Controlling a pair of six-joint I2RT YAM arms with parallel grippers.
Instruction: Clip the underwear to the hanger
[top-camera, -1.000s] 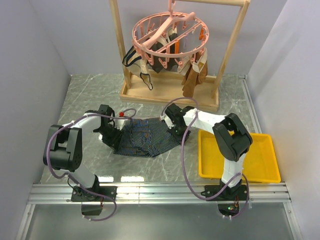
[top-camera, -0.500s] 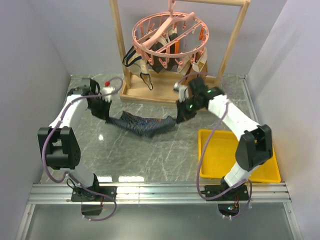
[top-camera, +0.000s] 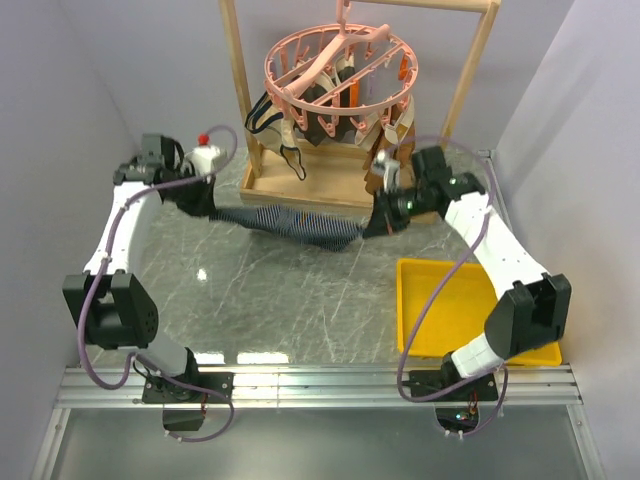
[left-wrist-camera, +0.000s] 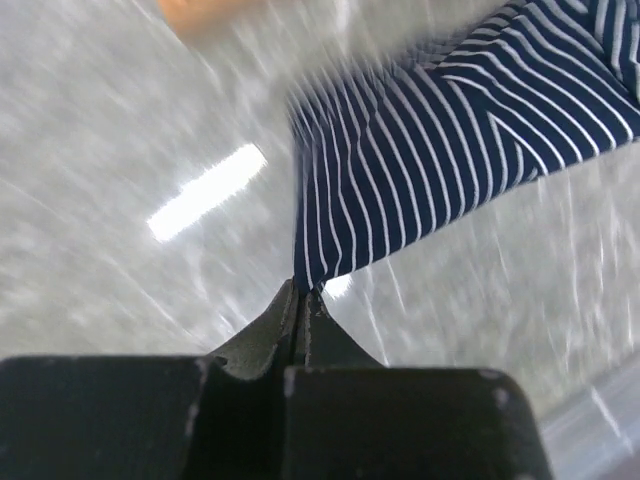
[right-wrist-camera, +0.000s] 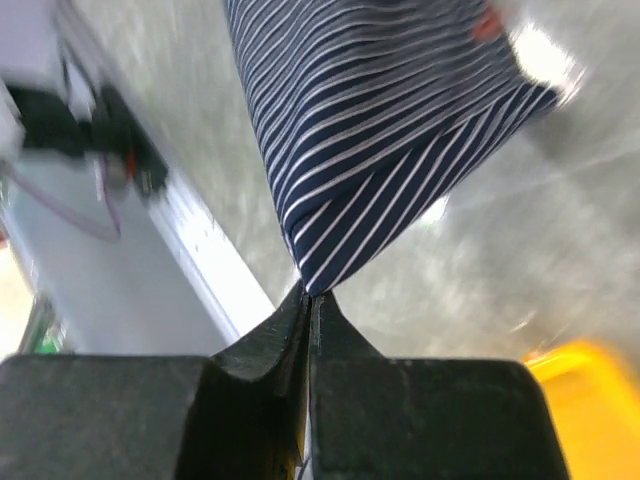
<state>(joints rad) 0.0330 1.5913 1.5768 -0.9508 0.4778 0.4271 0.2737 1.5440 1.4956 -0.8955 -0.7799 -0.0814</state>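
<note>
gripping opposite underwear (top-camera: 295, 222) corners: left end effector (left-wrist-camera: 300, 298), right end effector (right-wrist-camera: 310, 295).

A yellow tray (top-camera: 460, 320) sits on the marble table (top-camera: 260, 295) near a wooden rack (top-camera: 238, 80).

The left gripper (left-wrist-camera: 302, 300) fills the bottom of the view, its two dark fingers (left-wrist-camera: 265, 335) pressed flat together on a corner of the underwear (left-wrist-camera: 430, 170). From the fingertips the navy cloth with thin white stripes fans up and away to the right, lifted off the grey marbled tabletop (left-wrist-camera: 100, 130). A bright glare (left-wrist-camera: 205, 192) lies above-left of the tips. Farther up, an orange shape (left-wrist-camera: 205, 10) is too blurred to name.
</note>
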